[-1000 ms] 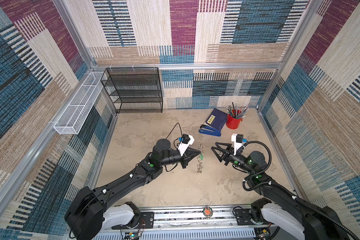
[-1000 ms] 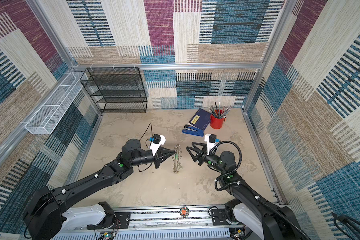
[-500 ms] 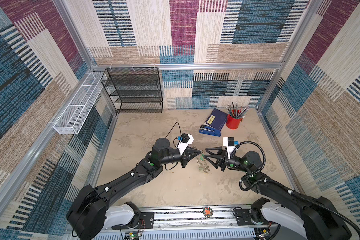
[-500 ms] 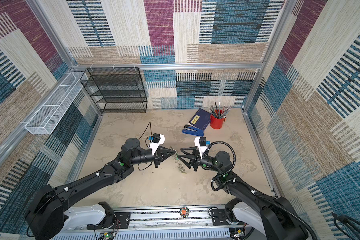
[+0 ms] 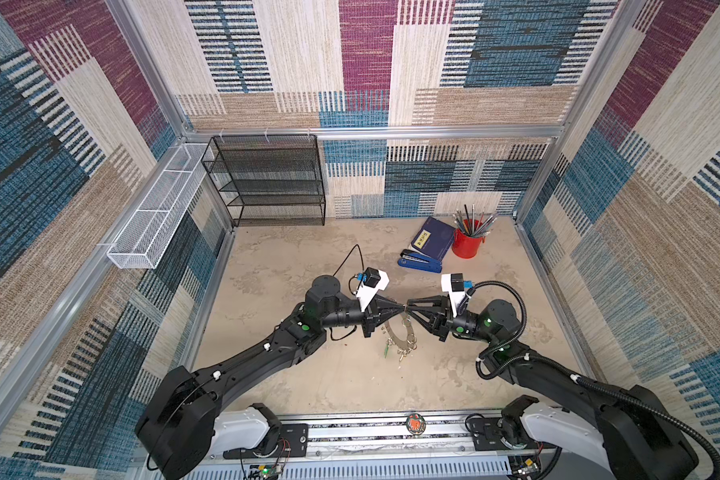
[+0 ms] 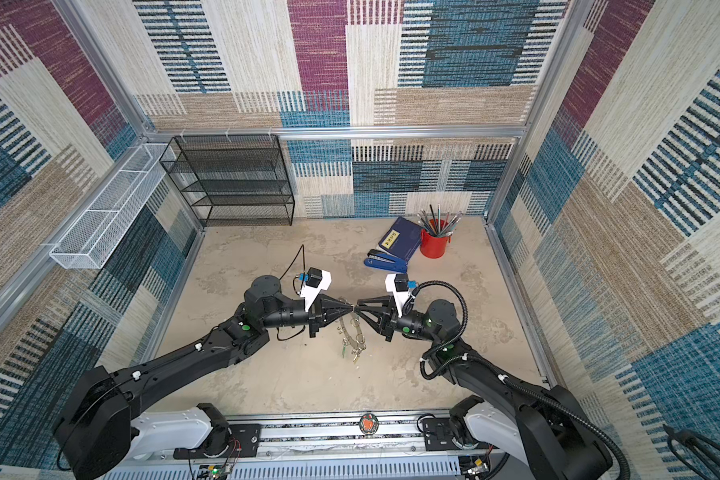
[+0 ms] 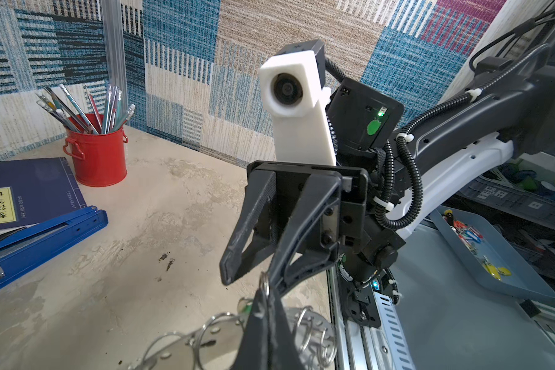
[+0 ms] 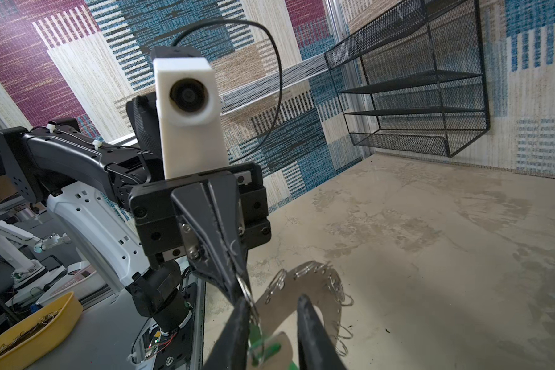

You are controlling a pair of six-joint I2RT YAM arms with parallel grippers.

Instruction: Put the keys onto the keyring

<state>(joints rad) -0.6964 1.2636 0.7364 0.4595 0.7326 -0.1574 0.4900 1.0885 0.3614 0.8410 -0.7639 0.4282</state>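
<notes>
Found both grippers nose to nose over mid-table, tips almost touching, arms lined up left-right in both top views. Saw the left gripper [image 5: 400,308] pressed together, pinching a small split ring [image 8: 246,286] right at its tips. Saw the right gripper [image 5: 410,309] with jaws spread partway, gap plain from both wrist cameras. Put one of its fingers [image 8: 236,323] up against that same split ring, the other standing clear of it, so not clamped on anything. Located the keyring [image 5: 394,332] with its upper edge just beneath the two tips, disc steeply tilted. Read it tilted in the top left view: open grey oval band, long axis running from the tips toward the near rail, leaning slightly to the right arm's side. Got the flat face and big centre hole best from the wrist cameras, loose split rings fringing the rim. Couldn't tell whether the low edge touched the table [image 5: 308,374]. Spotted one key [image 5: 386,352] with a green tag dangling at the low end of the disc, tag's long axis pointing toward the near rail. Made out more silver bits just beside it, too small to call keys or rings. Noted a blue stapler [image 5: 420,262], dark notebook [image 5: 433,239] and red cup [image 5: 466,247] of pencils at the back right, well apart from the work. Noted a black mesh shelf [image 5: 275,183] against the back wall and a white wire basket [image 5: 159,212] on the left wall.
</notes>
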